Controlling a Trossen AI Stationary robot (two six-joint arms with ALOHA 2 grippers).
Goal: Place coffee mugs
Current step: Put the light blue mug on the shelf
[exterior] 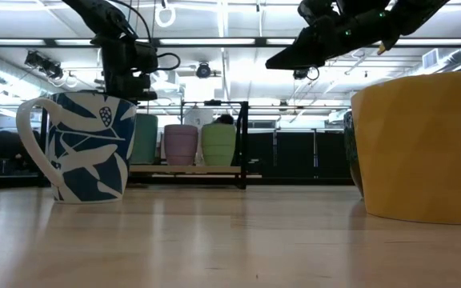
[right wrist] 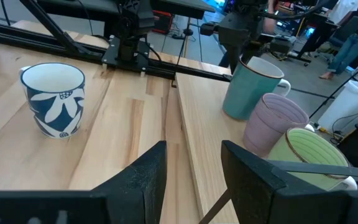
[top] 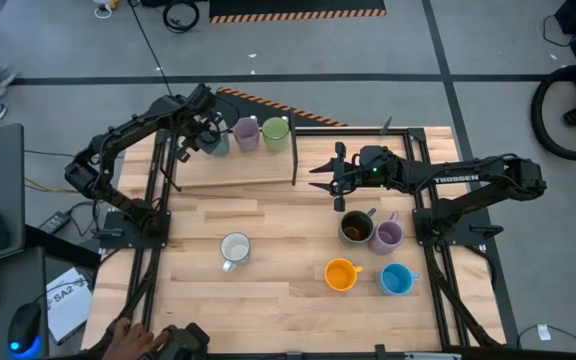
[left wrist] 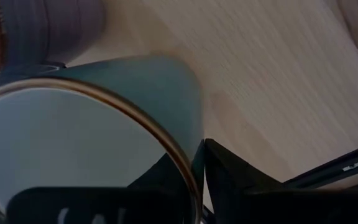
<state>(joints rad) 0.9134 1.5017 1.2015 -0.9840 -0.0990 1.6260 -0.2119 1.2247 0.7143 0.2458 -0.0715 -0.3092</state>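
Note:
Three mugs stand in a row on a raised wooden board (top: 238, 172) at the table's far side: a teal mug (top: 218, 143) (right wrist: 250, 87), a lilac mug (top: 246, 132) and a green mug (top: 276, 131). My left gripper (top: 206, 132) is shut on the teal one. A white mug with blue leaves (top: 235, 249), a dark brown mug (top: 356, 228), a second lilac mug (top: 388, 236), an orange mug (top: 340, 274) and a blue mug (top: 396, 279) stand on the table. My right gripper (top: 320, 178) hangs open in the air above the table's middle, right of the board. My left gripper holds the teal mug by its rim (left wrist: 188, 165), one finger inside the mug and one finger (left wrist: 241, 174) outside its wall. The fingers come from above, pointing down. The mug stands upright with its base on the raised board, next to the lilac mug.
A black frame post (top: 295, 150) stands at the board's right end, and black rails (top: 158, 190) run along both table sides. A person's hand (top: 128, 335) shows at the near left edge. Bare wood lies between the white mug and the board.

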